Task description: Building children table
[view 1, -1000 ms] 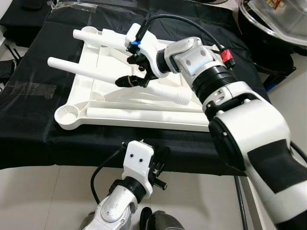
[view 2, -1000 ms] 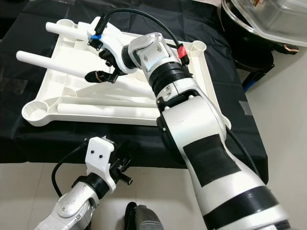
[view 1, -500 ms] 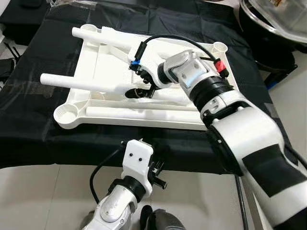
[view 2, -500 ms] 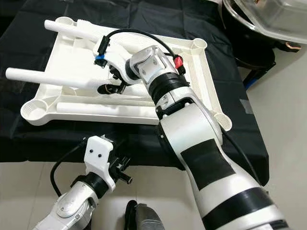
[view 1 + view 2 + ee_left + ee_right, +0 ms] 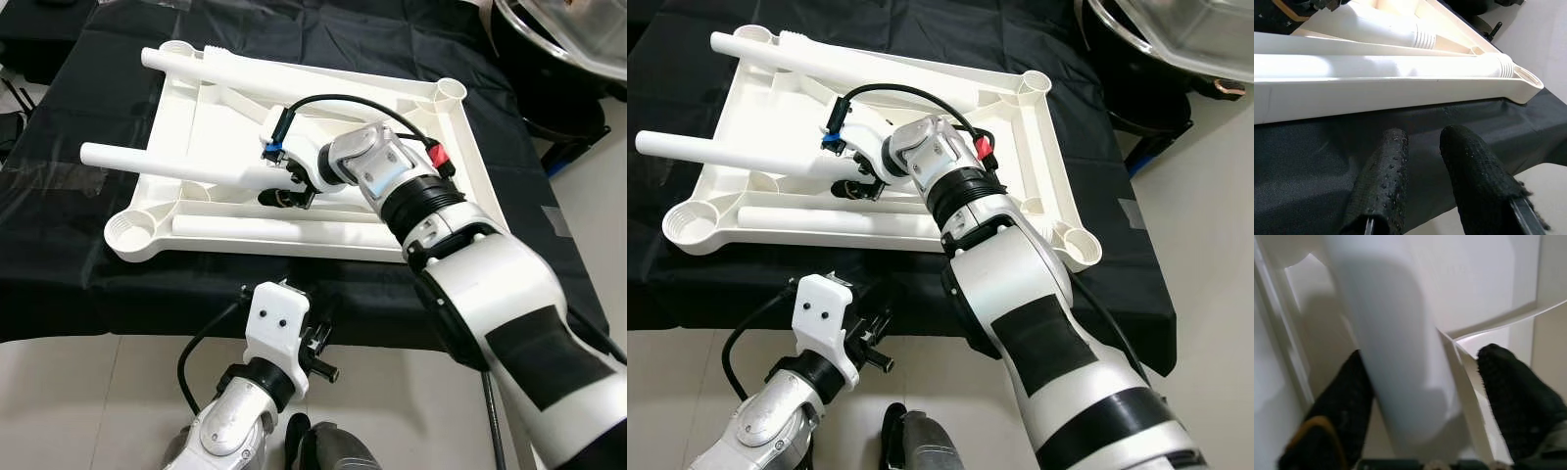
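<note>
3 white legs (image 5: 181,164) visible, perhaps more; 1 upturned tabletop (image 5: 470,157).

**Black-draped surface on a pale floor**

A black cloth (image 5: 59,255) covers the surface, creased in places and hanging over its near edge. A strip of clear tape (image 5: 49,176) lies on the cloth, well to the left of the right gripper (image 5: 284,192). Below the edge is a pale, smooth floor (image 5: 98,392) (evenly lit, no hard shadows). Far to the right of that gripper stands a dark round container (image 5: 563,59) with a glossy rim.
</note>
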`<state>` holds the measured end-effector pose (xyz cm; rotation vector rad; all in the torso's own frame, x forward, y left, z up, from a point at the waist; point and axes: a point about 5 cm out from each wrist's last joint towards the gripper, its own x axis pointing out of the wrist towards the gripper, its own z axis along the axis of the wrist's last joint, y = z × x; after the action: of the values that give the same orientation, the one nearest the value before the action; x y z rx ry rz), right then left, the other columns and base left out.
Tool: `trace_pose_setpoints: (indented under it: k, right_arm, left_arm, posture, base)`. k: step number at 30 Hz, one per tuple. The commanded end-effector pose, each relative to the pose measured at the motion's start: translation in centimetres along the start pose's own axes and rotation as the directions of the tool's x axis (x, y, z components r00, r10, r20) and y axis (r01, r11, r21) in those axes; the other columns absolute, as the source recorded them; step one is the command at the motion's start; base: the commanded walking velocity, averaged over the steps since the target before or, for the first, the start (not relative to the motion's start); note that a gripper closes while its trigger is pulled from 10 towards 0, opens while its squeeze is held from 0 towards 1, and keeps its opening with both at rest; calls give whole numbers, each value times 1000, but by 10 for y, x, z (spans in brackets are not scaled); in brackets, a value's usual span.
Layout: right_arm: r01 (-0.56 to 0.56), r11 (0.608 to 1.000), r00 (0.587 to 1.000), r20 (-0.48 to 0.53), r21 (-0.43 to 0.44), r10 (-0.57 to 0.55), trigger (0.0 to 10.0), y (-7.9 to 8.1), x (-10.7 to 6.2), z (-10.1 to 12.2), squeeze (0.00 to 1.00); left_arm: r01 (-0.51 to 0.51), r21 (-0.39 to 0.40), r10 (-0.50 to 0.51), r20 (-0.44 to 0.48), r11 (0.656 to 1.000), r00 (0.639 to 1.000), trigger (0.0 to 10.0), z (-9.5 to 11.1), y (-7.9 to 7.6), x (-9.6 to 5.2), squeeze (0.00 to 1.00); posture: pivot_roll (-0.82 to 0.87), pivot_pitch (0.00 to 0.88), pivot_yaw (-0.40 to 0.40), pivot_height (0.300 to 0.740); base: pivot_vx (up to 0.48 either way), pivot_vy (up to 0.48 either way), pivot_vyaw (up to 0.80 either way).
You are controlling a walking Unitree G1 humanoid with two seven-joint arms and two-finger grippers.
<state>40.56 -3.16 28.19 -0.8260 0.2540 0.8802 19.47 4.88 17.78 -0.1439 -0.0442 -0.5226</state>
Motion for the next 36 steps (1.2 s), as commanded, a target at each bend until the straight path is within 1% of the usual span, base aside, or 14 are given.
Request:
trace_pose_setpoints:
  k: [1,11,14,16,19,21,23,25,26,27,29,30,32,36]
  right_arm:
    - [-66,997,994,-80,50,70,0,15,10,-25,0]
    - [-15,997,1000,0,74,15,0,9,8,-11,0]
    - [-22,991,985,172,136,-2,0,3,2,15,0]
    - [-2,981,949,310,192,-59,0,-8,-9,37,0]
    - [47,946,857,474,322,-204,0,-31,-34,66,0]
    - [47,946,857,474,322,-204,0,-31,-34,66,0]
    - [62,919,790,543,389,-283,0,-45,-51,78,0]
    - [62,919,790,543,389,-283,0,-45,-51,78,0]
    - [68,899,735,588,432,-338,0,-55,-64,85,0]
    - [68,899,735,588,432,-338,0,-55,-64,85,0]
    - [52,848,614,653,527,-443,0,-71,-87,90,0]
    - [52,848,614,653,527,-443,0,-71,-87,90,0]
    - [55,809,549,659,585,-514,0,-78,-94,79,0]
    - [63,775,523,641,628,-562,0,-79,-92,66,0]
  left_arm:
    - [65,-84,-63,25,994,998,10000,6,-22,-1,0]
    - [47,-66,-46,27,997,999,10000,6,-16,2,0]
    - [37,-58,-36,27,998,999,10000,5,-13,5,0]
    - [29,-52,-28,29,998,999,10000,4,-9,7,0]
    - [13,-37,-12,37,999,999,10000,4,-2,11,0]
    - [13,-37,-12,37,999,999,10000,4,-2,11,0]
    - [3,-29,-2,43,1000,999,10000,3,3,16,0]
    - [3,-29,-2,43,1000,999,10000,3,3,16,0]
    - [-6,-22,7,45,1000,999,10000,4,7,19,0]
    - [-6,-22,7,45,1000,999,10000,4,7,19,0]
    - [-67,11,66,37,998,997,10000,5,21,28,0]
    - [-67,11,66,37,998,997,10000,5,21,28,0]
    - [-121,64,118,48,991,992,10000,11,36,34,0]
    - [-141,100,135,65,985,989,10000,18,46,39,0]
  posture:
    - [11,324,-232,740]
    - [17,302,-225,740]
    - [24,283,-223,740]
    - [26,264,-217,740]
    - [32,236,-202,740]
    - [32,236,-202,740]
    - [36,204,-188,740]
    - [36,204,-188,740]
    - [41,185,-180,740]
    - [41,185,-180,740]
    - [57,147,-177,740]
    - [57,147,-177,740]
    - [69,124,-167,740]
    - [80,109,-156,740]
  base:
    - [0,0,0]
    - [0,0,0]
    - [0,0,0]
    - [0,0,0]
    - [0,0,0]
    - [0,0,0]
    - [0,0,0]
    - [0,0,0]
    - [0,0,0]
    - [0,0,0]
    - [0,0,0]
    - [0,0,0]
    - [0,0,0]
    - [0,0,0]
